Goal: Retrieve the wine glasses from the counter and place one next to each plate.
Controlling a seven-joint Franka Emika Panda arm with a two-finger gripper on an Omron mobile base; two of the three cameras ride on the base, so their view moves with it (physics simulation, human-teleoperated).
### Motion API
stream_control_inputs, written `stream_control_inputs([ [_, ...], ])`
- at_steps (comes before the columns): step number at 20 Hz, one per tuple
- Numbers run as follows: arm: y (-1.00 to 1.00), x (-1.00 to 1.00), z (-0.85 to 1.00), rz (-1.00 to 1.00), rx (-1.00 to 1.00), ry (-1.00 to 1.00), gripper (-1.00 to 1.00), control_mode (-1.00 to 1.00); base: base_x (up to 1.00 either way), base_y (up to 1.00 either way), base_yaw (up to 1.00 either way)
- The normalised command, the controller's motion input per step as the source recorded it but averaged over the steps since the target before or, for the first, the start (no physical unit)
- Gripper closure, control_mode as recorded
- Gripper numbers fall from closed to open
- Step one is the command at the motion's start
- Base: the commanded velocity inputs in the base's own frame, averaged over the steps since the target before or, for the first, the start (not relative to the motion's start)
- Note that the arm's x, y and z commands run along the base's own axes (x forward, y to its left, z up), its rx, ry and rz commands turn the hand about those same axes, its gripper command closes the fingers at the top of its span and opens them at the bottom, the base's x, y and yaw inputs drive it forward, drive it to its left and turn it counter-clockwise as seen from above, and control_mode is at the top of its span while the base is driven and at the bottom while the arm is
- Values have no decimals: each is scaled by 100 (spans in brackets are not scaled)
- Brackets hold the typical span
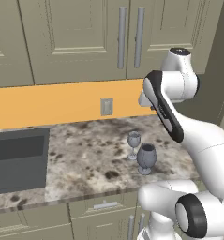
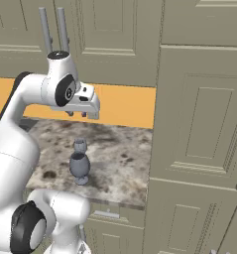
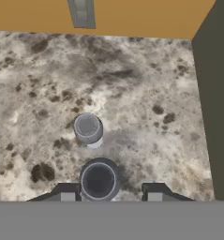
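Glasses first: both are standing upright on the counter [image 1: 85, 154], close together near its right end. The dark goblet [image 1: 146, 158] sits nearer the front edge, and the slimmer pale glass [image 1: 133, 144] is just behind it, a bit to the left from the left base camera. They look just beside each other but apart, each on its own foot. From the hand camera you're looking pretty much straight down into them: the goblet's dark round mouth [image 3: 99, 180] is low in the picture right between the two finger tips, and the pale glass's rim [image 3: 88, 129] is a little further up toward the orange backsplash [image 3: 132, 16]. The gripper [image 2: 77, 113] hangs well above the counter with the hand pointing down, roughly over the glasses, nothing between its fingers and touching nothing. The fingers [image 3: 68, 192] stand apart with a clear gap, so the jaws are spread and holding nothing. A grey wall outlet [image 1: 107, 106] sits on the backsplash behind the counter, olive-grey cabinets [image 1: 71, 37] with bar handles run above, and a dark sink [image 1: 17, 159] is off to the left. On the right, a tall cabinet panel [image 2: 199, 114] closes off the end of the counter.
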Motion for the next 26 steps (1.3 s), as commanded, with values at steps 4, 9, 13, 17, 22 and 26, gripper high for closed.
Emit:
stream_control_inputs([
  [4, 2, -43, -4, 0, 8, 0, -100, -100, 0, 0, 0],
  [9, 3, -62, 0, -8, 12, 0, -100, -100, 0, 0, 0],
  [13, 1, -17, 0, -24, 5, 0, -100, -100, 0, 0, 0],
  [17, 1, -11, -3, -37, 12, 7, -100, -100, 0, 0, 0],
  [22, 0, -5, -9, -27, 20, 26, -100, -100, 0, 0, 0],
  [26, 0, -13, -22, -30, 24, 23, -100, -100, 0, 0, 0],
])
